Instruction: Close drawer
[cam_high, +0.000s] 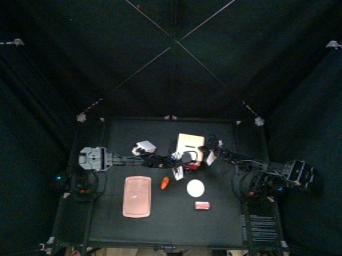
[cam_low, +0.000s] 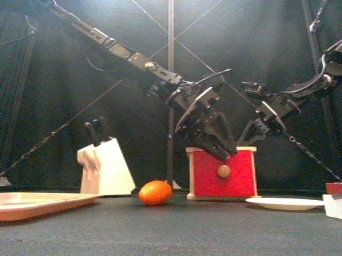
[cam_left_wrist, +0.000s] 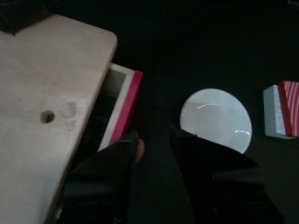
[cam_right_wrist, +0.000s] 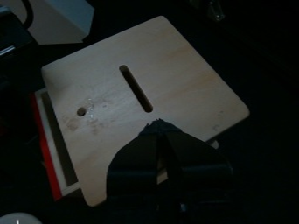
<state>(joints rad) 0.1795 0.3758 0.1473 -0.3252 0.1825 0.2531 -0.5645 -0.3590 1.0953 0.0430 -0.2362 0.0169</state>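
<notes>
The drawer is a pale cream cabinet (cam_high: 191, 142) with a red front panel (cam_low: 222, 172) and a light brown knob. In the left wrist view the red front (cam_left_wrist: 126, 101) stands a little out from the cabinet body (cam_left_wrist: 47, 96), and a strip of the whitish sliding part (cam_left_wrist: 114, 87) shows between them. My left gripper (cam_left_wrist: 156, 153) is open and hangs just in front of the red panel, holding nothing. My right gripper (cam_right_wrist: 158, 140) is shut and empty at the right edge of the slotted cabinet top (cam_right_wrist: 128, 96). Both grippers hang close above the cabinet in the front view.
An orange (cam_low: 156, 192) object lies left of the drawer's front. A white knife block (cam_low: 104, 166) stands further left, with a pink tray (cam_low: 40, 204) in front of it. A white plate (cam_low: 283, 203) and a small cube (cam_left_wrist: 284, 109) lie to the right.
</notes>
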